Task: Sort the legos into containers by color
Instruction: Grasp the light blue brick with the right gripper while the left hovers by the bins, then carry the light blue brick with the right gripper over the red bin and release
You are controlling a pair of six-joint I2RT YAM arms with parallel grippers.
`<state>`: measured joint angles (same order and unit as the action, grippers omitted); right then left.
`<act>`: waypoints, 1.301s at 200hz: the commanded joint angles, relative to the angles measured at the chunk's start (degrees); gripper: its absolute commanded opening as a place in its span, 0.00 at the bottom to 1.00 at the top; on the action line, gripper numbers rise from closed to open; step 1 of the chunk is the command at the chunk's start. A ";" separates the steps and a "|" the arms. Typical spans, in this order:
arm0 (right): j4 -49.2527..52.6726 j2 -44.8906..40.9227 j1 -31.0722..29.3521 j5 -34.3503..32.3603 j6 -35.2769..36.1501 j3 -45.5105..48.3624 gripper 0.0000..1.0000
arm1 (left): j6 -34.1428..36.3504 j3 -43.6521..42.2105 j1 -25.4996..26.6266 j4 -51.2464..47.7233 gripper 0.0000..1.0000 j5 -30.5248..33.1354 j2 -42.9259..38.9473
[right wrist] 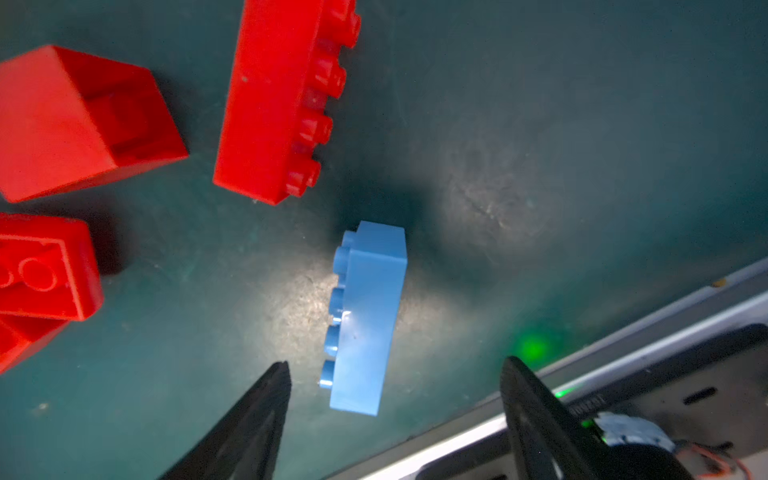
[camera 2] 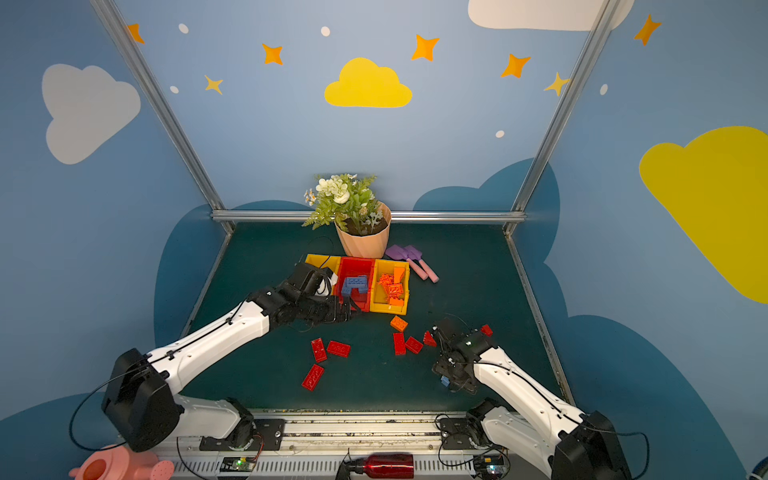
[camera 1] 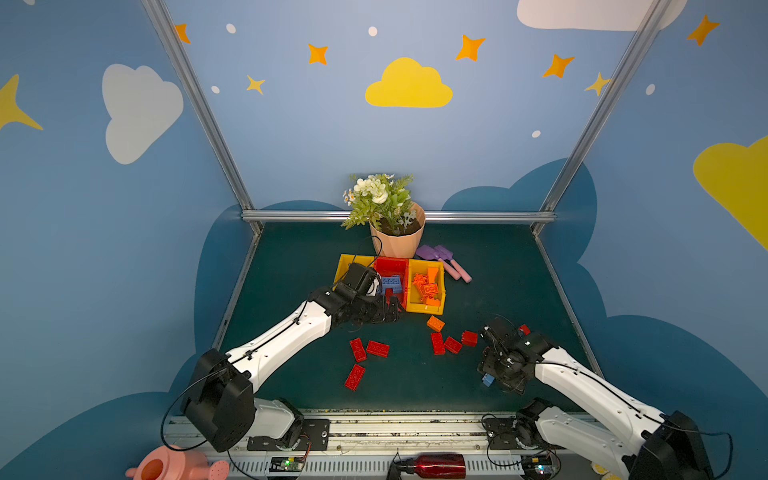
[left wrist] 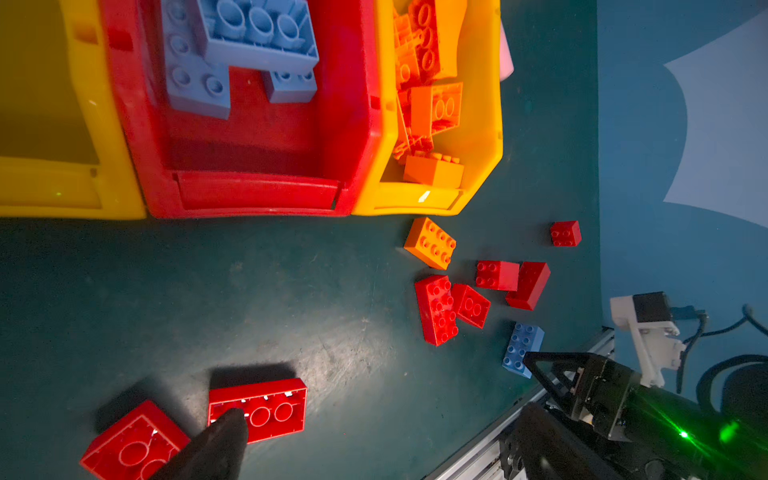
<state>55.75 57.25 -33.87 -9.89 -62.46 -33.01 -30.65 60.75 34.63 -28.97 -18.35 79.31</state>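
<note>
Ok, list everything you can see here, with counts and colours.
bins: three, yellow-red-yellow, row before flower pot
blue bricks: about three in red bin, one loose
orange bricks: pile in right yellow bin, one loose
red bricks: seven or eight, loose before bins
flower pot: one, peach, back
toy shovels: two, purple-pink, beside pot
watering can: one, pink, front left
bottle: one, red, front rail
left gripper: open, before red bin
right gripper: open, astride loose blue brick

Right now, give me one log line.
left tool: open, by red bin | right tool: open, over blue brick | red bricks: on table
</note>
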 commanded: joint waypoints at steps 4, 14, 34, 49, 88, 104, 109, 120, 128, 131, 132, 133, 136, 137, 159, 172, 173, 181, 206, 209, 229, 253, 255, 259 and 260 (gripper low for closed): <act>-3.30 1.25 0.86 -0.20 -1.11 0.64 0.74 | 1.74 1.92 -0.07 -2.36 1.00 2.87 -0.82; -4.42 1.67 1.47 0.17 -0.61 1.11 0.71 | 1.70 1.94 -0.09 -2.52 1.00 2.98 -1.08; -6.40 2.46 2.64 1.24 0.43 2.42 0.61 | 1.35 1.91 -0.18 -2.71 1.00 3.16 -1.43; -7.04 3.08 3.02 1.80 1.01 3.27 0.53 | 0.97 1.71 -0.23 -3.05 1.00 3.46 -2.01; -7.55 3.29 3.41 2.93 2.50 3.44 0.39 | 0.58 1.08 -0.42 -4.05 1.00 4.98 -3.89; -7.41 3.64 3.52 3.35 2.77 3.16 0.32 | 0.56 1.30 -0.68 -4.72 1.00 5.15 -4.29; -7.41 3.87 3.54 3.56 2.86 3.09 0.30 | 0.54 1.25 -0.86 -4.82 1.00 5.09 -4.40; -7.32 4.29 3.47 3.87 3.14 2.86 0.28 | 0.56 1.31 -1.16 -4.87 1.00 5.02 -4.52; -7.27 4.52 3.50 4.04 3.35 2.61 0.25 | 0.56 1.34 -1.55 -5.00 1.00 4.83 -4.53; -7.24 4.60 3.53 4.23 3.51 2.47 0.24 | 0.67 1.35 -1.65 -4.96 1.00 4.90 -4.54; -7.28 4.61 3.49 4.25 3.58 2.41 0.24 | 0.68 1.32 -1.70 -4.96 1.00 4.90 -4.57; -7.17 4.61 3.52 4.30 3.66 2.33 0.24 | 0.68 1.27 -1.73 -5.00 1.00 4.86 -4.54; -7.07 4.70 3.54 4.46 3.88 2.14 0.23 | 0.67 1.22 -1.87 -4.96 1.00 4.83 -4.49; -7.02 4.70 3.54 4.49 3.94 2.11 0.23 | 0.68 1.22 -1.81 -4.96 1.00 4.82 -4.50; -5.77 4.29 3.49 5.73 5.76 0.00 0.19 | 0.57 0.88 -2.90 -5.03 1.00 4.34 -4.75; -4.63 3.77 3.50 6.69 7.70 -2.30 0.17 | 0.62 0.38 -3.55 -5.00 1.00 4.29 -5.06; -4.48 3.75 3.48 6.75 7.79 -2.53 0.17 | 0.61 0.31 -3.62 -4.98 1.00 4.29 -5.14; -3.62 3.61 3.40 7.18 8.78 -4.53 0.16 | 0.76 -0.05 -4.10 -5.00 1.00 4.07 -5.51; -0.94 4.88 2.90 7.93 11.69 -12.70 0.16 | 1.12 -1.29 -5.96 -5.04 1.00 3.51 -6.41; -0.76 5.21 2.85 8.10 11.97 -13.90 0.16 | 1.17 -1.45 -6.23 -5.04 1.00 3.42 -6.55; -0.47 9.06 1.90 8.96 14.28 -21.65 0.16 | 1.23 -2.36 -8.05 -5.34 1.00 3.14 -7.47; -0.37 17.73 -0.32 9.93 17.48 -33.54 0.16 | 1.40 -3.25 -10.09 -6.63 1.00 3.63 -9.14; -0.37 18.53 -0.54 10.01 17.73 -34.32 0.16 | 1.41 -3.33 -10.28 -6.80 1.00 3.64 -9.34; -0.38 20.29 -0.95 10.18 18.32 -36.74 0.16 | 1.47 -3.53 -10.45 -7.05 1.00 3.79 -9.58; -0.38 20.50 -1.07 10.26 18.51 -37.33 0.16 | 1.51 -3.57 -10.59 -7.15 1.00 3.82 -9.68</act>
<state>54.17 70.83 -32.88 -1.19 -48.69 -60.99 -30.24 57.95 25.63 -33.82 -14.85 71.92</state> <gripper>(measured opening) 0.219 0.998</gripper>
